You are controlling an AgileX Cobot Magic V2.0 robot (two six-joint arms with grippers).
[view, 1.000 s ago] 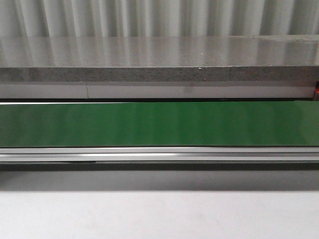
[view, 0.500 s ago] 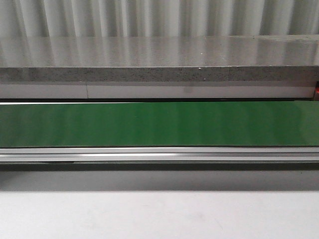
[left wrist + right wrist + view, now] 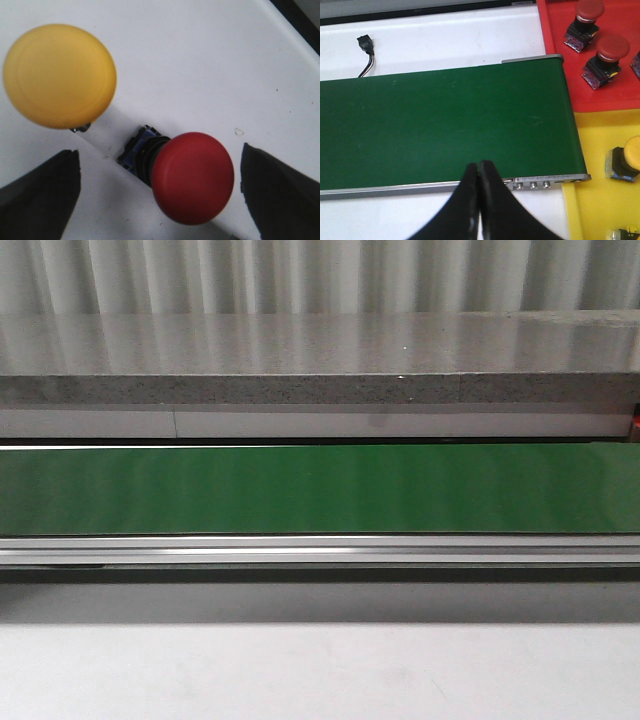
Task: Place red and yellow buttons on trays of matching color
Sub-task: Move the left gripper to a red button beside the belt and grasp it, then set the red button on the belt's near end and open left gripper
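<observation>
Front view: green belt (image 3: 320, 490) runs edge to edge across the frame w/ a silver rail (image 3: 320, 552) along its near side. White surface (image 3: 320, 670) lies nearer me, a grey speckled ledge (image 3: 300, 390) and ribbed wall (image 3: 320, 275) sit behind. Neither of my tools shows here, no buttons either.

Left wrist view: my left tool (image 3: 160, 195) is spread wide, dark fingers (image 3: 40, 195) at each side w/ a red button (image 3: 192, 177) between them, not touched by either. It lies tilted on the white surface (image 3: 200, 60), blue-black base toward a yellow button (image 3: 60, 75) just beside it. Surface edge and a dark gap show at one corner.

Right wrist view: my right tool (image 3: 480, 205) is pressed together, pinching nothing, over the belt's (image 3: 445, 130) near rail. At the belt end, a red tray (image 3: 560, 75) holds two red buttons (image 3: 605, 57) clearly; next to it a yellow tray (image 3: 590, 200) holds a yellow button (image 3: 626, 160), another partly cut off at the frame edge. A small black connector (image 3: 366, 44) w/ wires lies on the white surface beyond the belt.
</observation>
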